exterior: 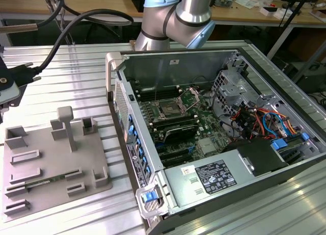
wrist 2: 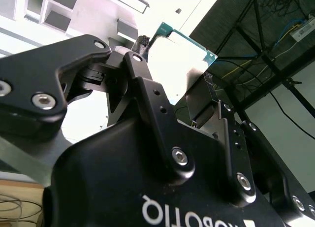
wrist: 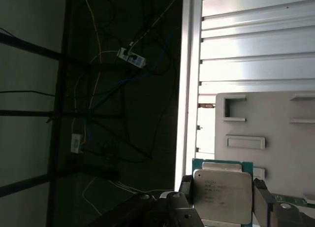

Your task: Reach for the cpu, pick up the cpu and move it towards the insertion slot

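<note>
We see the black two-fingered gripper (wrist 2: pixel 174 64) pinching the small, thin, square cpu (wrist 2: pixel 179 52), which has a pale silvery metal top and a green rim. The fingers (wrist: pixel 260 191) press against two opposite edges, and the chip sits squarely between them in both wrist views. Beyond the fingertips, apart from the chip, lies the flat grey plastic tray (wrist: pixel 275 133) with raised blocks, resting on the ribbed aluminium table (wrist: pixel 246 40). In the exterior view we find the insertion slot (exterior: pixel 169 110), a square socket with a shiny silver frame and dark centre. It sits on the green motherboard (exterior: pixel 206 125) inside the open grey metal computer case (exterior: pixel 168 67). The case stands just beside the tray, on the exterior view's right.
</note>
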